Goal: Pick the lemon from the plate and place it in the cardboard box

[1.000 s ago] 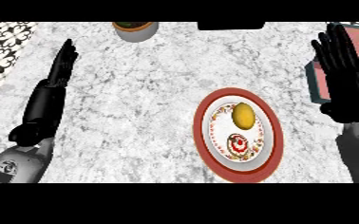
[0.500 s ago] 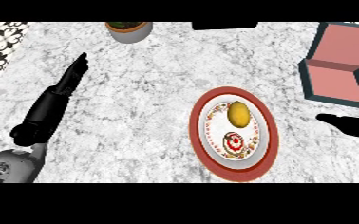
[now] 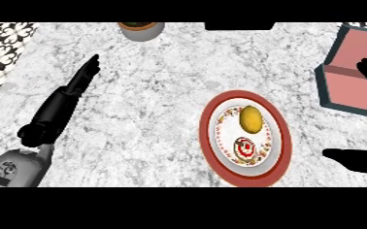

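The light, firm, roll-prone lemon (image 3: pixel 250 118) on the plate (image 3: pixel 205 137) probably wants cupping round its middle; left hand (image 3: pixel 63 102) straight-fingered, right hand (image 3: pixel 350 159) impossible to tell.

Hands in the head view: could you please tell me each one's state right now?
Left hand: open, holding nothing.
Right hand: mostly cut off at the right edge; cannot be told.

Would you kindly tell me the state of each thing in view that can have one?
lemon: lying on the plate, not yet picked.
plate: flat on the counter, carrying the lemon.
cardboard box: open, cut by the right edge.
left hand: open, fingers straight, holding nothing.
right hand: mostly out of view, clear of the lemon.
pot: upright at the far edge.
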